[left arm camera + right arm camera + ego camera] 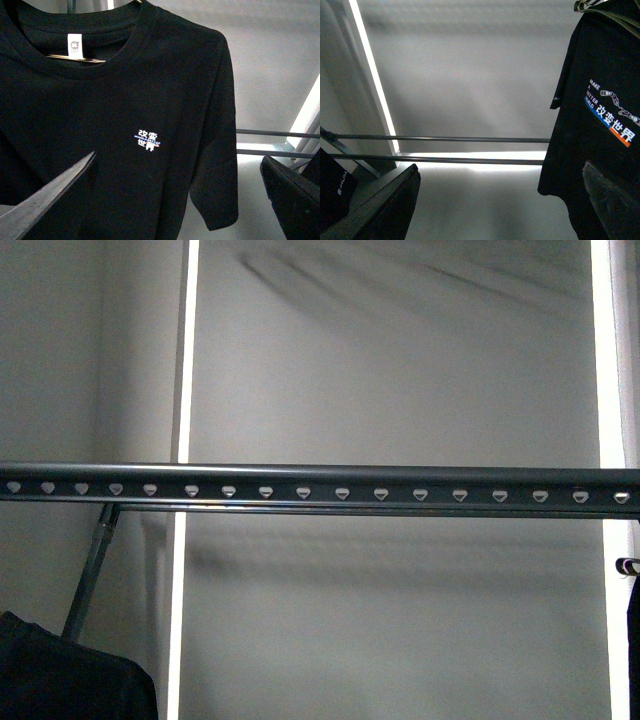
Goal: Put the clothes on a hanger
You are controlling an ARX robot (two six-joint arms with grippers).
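The hanger rail runs level across the front view, dark grey with a row of small pale holes. Nothing hangs on the stretch in view. A black garment shows at the lower left below it. In the left wrist view a black T-shirt with a small white print hangs on a thin gold hanger bar in its neck. My left gripper is open and empty just in front of it. My right gripper is open and empty beside another black printed T-shirt.
A slanted metal post stands under the rail at the left. A small hook end and dark cloth show at the right edge. Bright vertical light strips line the grey back wall. Two thin horizontal bars cross the right wrist view.
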